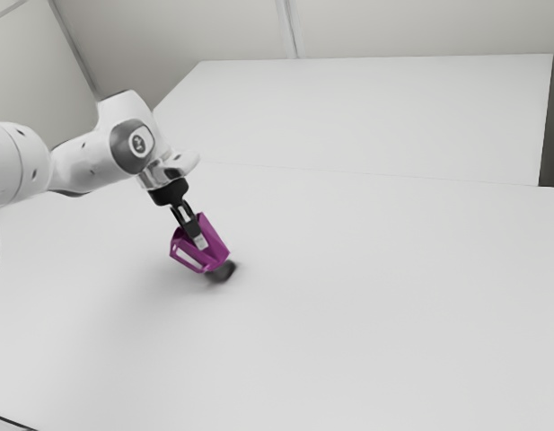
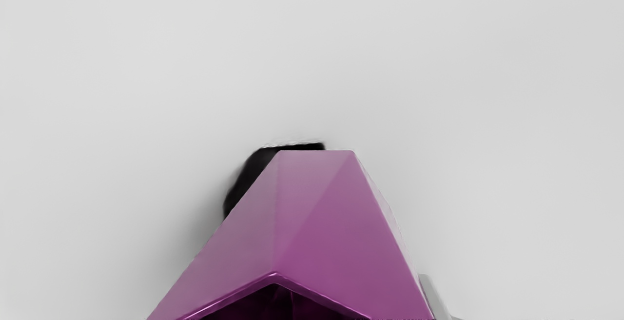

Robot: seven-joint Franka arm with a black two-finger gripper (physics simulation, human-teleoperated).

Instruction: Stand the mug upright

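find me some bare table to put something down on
The table is bare from the mug to the exterior view's right edge, and below the mug toward its bottom edge. It's crowded around the hand, tilted mug and dark patch, and under the arm.

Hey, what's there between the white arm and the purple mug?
The black pincer. In the exterior view it reaches down from the end of the white arm to the purple mug, overlapping it in the picture.
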